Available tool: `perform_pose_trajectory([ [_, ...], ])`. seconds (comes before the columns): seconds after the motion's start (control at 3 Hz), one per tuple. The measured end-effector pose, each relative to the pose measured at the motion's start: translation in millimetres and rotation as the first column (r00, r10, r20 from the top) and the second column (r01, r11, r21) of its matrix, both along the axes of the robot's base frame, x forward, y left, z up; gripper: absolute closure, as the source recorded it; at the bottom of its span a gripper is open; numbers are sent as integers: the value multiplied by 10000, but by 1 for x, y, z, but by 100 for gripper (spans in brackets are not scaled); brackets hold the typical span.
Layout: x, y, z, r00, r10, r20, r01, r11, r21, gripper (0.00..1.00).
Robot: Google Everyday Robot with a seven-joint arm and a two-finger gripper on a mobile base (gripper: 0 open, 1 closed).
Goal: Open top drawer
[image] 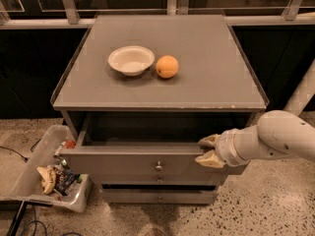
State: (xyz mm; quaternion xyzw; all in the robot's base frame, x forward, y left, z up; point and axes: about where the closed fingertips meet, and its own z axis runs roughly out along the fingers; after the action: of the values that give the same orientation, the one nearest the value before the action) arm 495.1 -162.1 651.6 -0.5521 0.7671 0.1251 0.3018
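Observation:
The top drawer (118, 162) is the wide grey front with a small round metal knob (158, 167) at its centre. It stands pulled partly out of the grey cabinet (206, 77), and its dark interior shows behind the front. My gripper (207, 151) is at the right part of the drawer front's top edge, one tan finger (208, 141) behind the front panel and one before it, open around it. The white arm (275, 139) comes in from the right.
A white bowl (131, 59) and an orange (167, 66) sit on the cabinet top. Two lower drawer fronts (158, 197) are closed beneath. A clear bin (19, 178) with litter stands on the floor at the left. A white pole (302, 95) is at the right.

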Motion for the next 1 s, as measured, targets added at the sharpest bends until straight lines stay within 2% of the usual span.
perform_pose_trajectory([
  [0.33, 0, 0, 0, 10000, 0, 0, 0, 10000, 0, 11],
  [0.67, 0, 0, 0, 10000, 0, 0, 0, 10000, 0, 14],
  [1.0, -31, -8, -6, 10000, -51, -79, 53, 9995, 312, 37],
])
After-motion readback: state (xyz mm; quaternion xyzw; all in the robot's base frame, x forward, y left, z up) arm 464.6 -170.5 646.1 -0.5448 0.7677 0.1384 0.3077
